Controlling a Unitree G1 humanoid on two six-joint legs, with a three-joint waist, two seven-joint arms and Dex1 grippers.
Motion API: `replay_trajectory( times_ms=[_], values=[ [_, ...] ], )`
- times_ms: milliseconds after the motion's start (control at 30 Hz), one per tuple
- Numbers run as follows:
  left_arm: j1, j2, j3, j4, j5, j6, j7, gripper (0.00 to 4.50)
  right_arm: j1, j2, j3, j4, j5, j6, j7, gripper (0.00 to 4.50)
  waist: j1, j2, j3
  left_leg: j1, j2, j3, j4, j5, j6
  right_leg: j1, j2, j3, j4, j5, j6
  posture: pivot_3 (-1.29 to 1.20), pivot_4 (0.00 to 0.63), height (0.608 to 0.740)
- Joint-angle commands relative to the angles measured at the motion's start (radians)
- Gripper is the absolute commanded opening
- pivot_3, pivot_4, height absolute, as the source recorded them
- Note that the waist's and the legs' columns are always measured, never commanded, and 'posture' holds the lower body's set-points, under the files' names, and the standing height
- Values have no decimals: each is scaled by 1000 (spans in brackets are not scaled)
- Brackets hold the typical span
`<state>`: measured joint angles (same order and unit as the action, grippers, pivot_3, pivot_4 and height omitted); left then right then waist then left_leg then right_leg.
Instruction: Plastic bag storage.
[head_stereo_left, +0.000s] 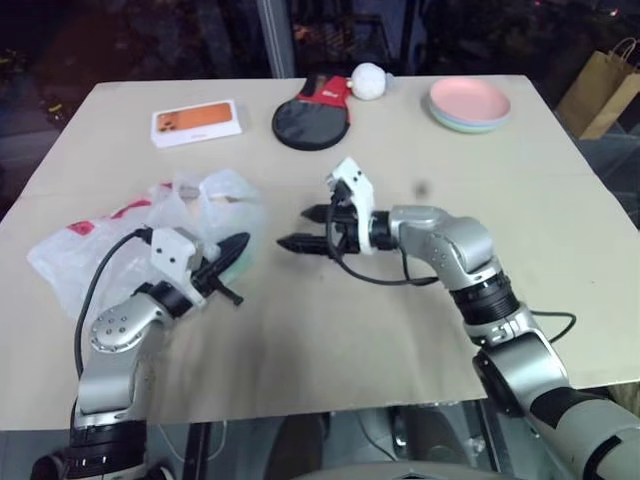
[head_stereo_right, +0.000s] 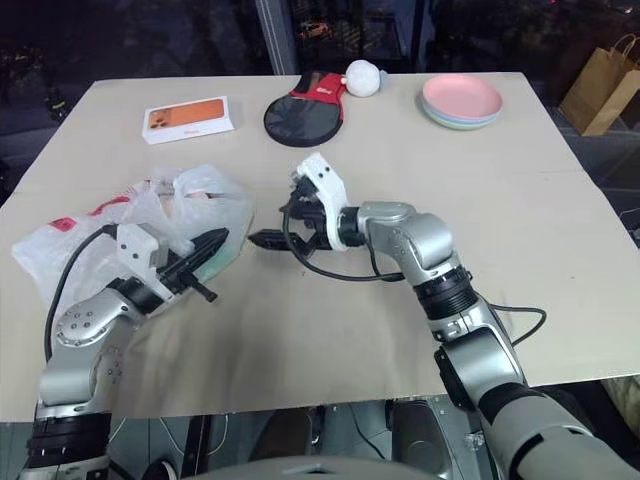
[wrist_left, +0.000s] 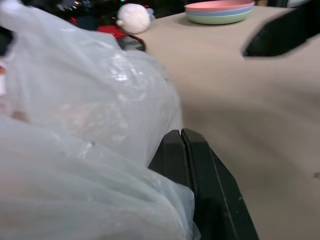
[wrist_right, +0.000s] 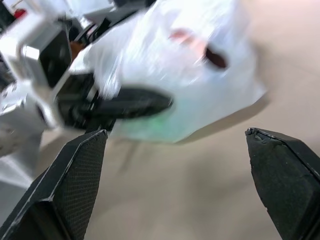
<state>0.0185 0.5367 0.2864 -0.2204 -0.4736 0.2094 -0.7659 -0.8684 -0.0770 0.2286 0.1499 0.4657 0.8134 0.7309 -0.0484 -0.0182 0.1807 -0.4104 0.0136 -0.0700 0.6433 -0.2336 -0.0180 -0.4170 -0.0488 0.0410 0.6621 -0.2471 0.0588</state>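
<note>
The plastic bag (head_stereo_left: 75, 250), thin, crinkled and translucent white with red print, lies bunched on the left half of the table (head_stereo_left: 330, 340). My left gripper (head_stereo_left: 240, 246) is shut and points right, level with the bag's right edge; the plastic (wrist_left: 90, 100) lies against its fingers (wrist_left: 200, 170), and some is pinched between them. My right gripper (head_stereo_left: 302, 228) hovers just right of the bag, pointing left at it with its jaws wide open and nothing between them. In the right wrist view the bag (wrist_right: 200, 75) and the left gripper (wrist_right: 162, 104) lie ahead of its two fingers (wrist_right: 65, 190).
Along the far edge lie an orange phone box (head_stereo_left: 196, 121), a black paddle with a red handle (head_stereo_left: 310, 118), a white ball (head_stereo_left: 368, 80) and a stack of pink, blue and green plates (head_stereo_left: 469, 103). A brown paper bag (head_stereo_left: 600, 90) stands beyond the table's right corner.
</note>
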Motion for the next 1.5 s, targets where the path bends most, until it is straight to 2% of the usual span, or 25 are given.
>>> replay_trajectory(
  times_ms=[33, 200, 367, 500, 867, 933, 1200, 1367, 1500],
  values=[
    [64, 28, 61, -114, -201, 133, -60, 0, -54, 27, -50, -15, 9, -30, -26, 4477, -2, 0, 0, 0, 0, 0, 0, 0, 0, 0, 0, 0, 0, 0, 0, 0, 150, 740],
    [150, 76, 256, -118, -491, 316, -62, 0, -83, 104, -147, -1, 103, 83, -84, 4477, -11, 1, 1, -2, 2, -2, 0, 0, 0, -3, 1, -2, 1, 0, 0, 0, 150, 740],
    [130, 85, 398, -115, -735, 406, -11, 0, -105, 147, -103, 12, 100, 112, -66, 4477, -9, 1, 1, -2, 0, -4, 1, 0, 0, -1, 0, -4, 1, 0, 0, 0, 150, 740],
    [75, 77, 492, -72, -823, 386, 82, 0, -153, 214, -84, 96, 70, 62, -73, 4477, -11, 1, 1, -2, 0, -5, 1, 0, 0, -1, 0, -4, 1, 0, 0, 0, 150, 740],
    [-22, 3, 516, -27, -678, 236, 298, 0, -295, 329, 24, 420, -110, -203, -61, 4477, -10, 0, 0, -2, -1, -5, 1, 0, 0, 0, 0, -5, 1, 0, -1, 0, 150, 740],
    [-36, -15, 509, -28, -657, 216, 322, 0, -300, 342, 85, 460, -158, -213, -41, 4477, -10, -1, 0, -2, -1, -5, 1, 0, -1, 0, 0, -5, 1, 0, -1, 0, 150, 740],
    [-41, -39, 487, -37, -626, 197, 341, 0, -270, 349, 157, 348, -126, -122, 40, 4477, -11, -1, 0, -3, -2, -5, 1, 0, -1, -1, -1, -5, 0, 0, -1, 0, 150, 740],
    [-51, -41, 471, -32, -612, 195, 341, 0, -299, 343, 93, 320, -131, -171, -46, 4477, -9, -1, 0, -2, -2, -6, 1, 0, -1, 0, -1, -6, 1, 0, -1, 0, 150, 740],
    [-55, -43, 459, -33, -610, 199, 336, 0, -307, 321, 95, 241, -69, -68, 15, 4477, -9, -1, 0, -2, -2, -6, 1, 0, -1, 0, -1, -6, 1, 0, -1, 0, 150, 740]
  ],
)
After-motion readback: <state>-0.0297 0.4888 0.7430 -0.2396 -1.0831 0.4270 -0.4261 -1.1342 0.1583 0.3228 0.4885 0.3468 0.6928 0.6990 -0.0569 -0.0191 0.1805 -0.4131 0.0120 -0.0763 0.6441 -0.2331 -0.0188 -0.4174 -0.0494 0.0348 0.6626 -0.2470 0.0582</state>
